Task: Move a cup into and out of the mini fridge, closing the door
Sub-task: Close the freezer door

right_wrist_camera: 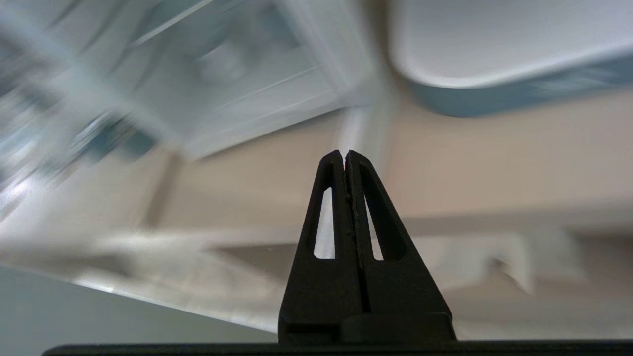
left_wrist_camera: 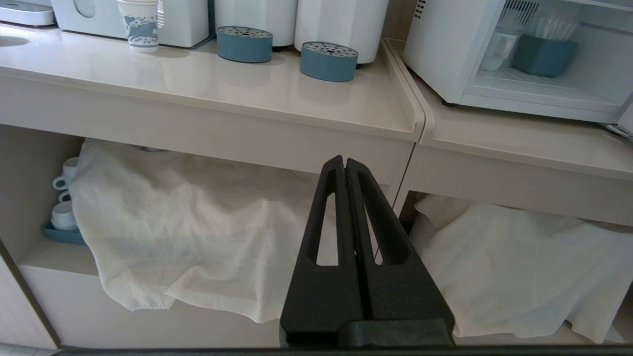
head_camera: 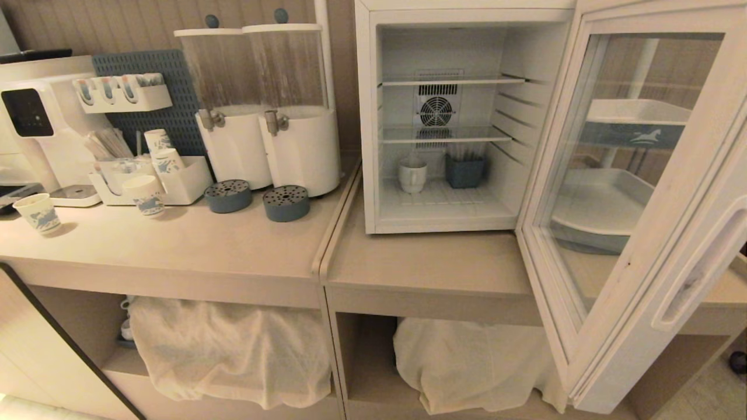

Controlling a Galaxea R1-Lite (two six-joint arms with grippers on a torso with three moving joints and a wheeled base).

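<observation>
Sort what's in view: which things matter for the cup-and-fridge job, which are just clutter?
Job:
- cup, on the fridge floor
- mini fridge, standing open
- door, swung wide

Clutter:
- blue holder beside the cup
- two drink dispensers
- paper cups
- blue drip trays
- cloths over the lower shelves
</observation>
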